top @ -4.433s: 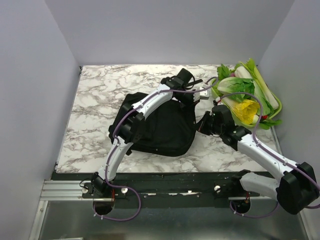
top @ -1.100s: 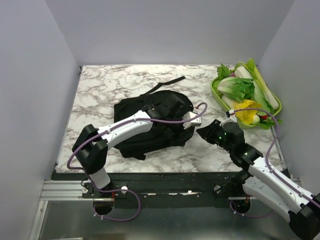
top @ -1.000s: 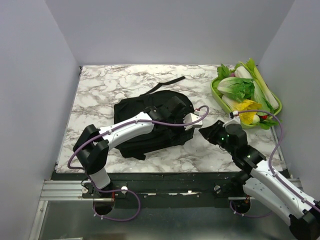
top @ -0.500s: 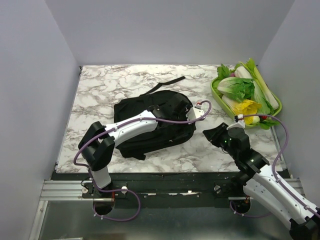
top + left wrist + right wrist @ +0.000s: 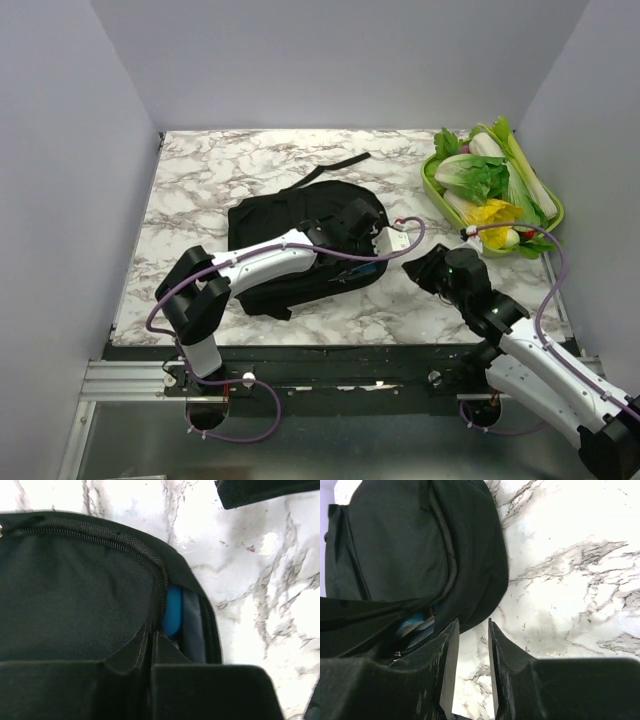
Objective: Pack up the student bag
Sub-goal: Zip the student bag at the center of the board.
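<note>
While the left hand [image 5: 151, 667] pinches the student bag [image 5: 75, 595], blue things [image 5: 173, 611] lie inside; right hand [image 5: 472, 630] narrow, empty.

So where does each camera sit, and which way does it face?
Top external: above, behind, looking down on the large soft black fabric backpack; left arm, right arm show.
Left wrist: on left arm, facing the backpack's open zip; left gripper shows.
Right wrist: low, facing its edge; right gripper shows.
Shared by wrists: blue contents.
</note>
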Controlling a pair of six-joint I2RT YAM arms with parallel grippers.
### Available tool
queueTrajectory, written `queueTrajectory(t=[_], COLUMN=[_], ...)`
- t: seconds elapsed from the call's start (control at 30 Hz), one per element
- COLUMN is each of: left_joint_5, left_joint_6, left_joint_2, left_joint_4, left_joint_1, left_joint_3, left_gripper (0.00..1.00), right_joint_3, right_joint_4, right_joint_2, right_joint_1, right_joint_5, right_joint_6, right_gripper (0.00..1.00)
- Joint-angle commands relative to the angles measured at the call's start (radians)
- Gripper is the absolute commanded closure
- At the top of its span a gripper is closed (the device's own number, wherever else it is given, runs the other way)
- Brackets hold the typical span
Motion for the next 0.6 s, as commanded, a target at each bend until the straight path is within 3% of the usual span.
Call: queueTrajectory(t=[0.0, 0.23, 0.57], left_joint_5=[-0.139, -0.230, -0.284], left_joint_6=[0.009, 0.007, 0.040], left_joint_2=[-0.068, -0.146, -0.203], left_joint_4=[-0.006, -0.082, -0.103], left_joint_1=[0.002, 0.013, 0.017], left_joint_3=[0.013, 0.056, -0.009], left_gripper=[1.00, 1.00, 1.00], right_joint_3=[0.031, 0.078, 0.193], right_joint_4=[0.009, 0.093, 0.205], right_joint_2=[0.036, 0.192, 0.392], right_joint_1=[0.003, 0.004, 0.006], right_joint_5=[0.042, 0.003, -0.093], right_joint_6=[-0.009, -0.023, -0.063], right_gripper=[0.60, 0.51, 0.49])
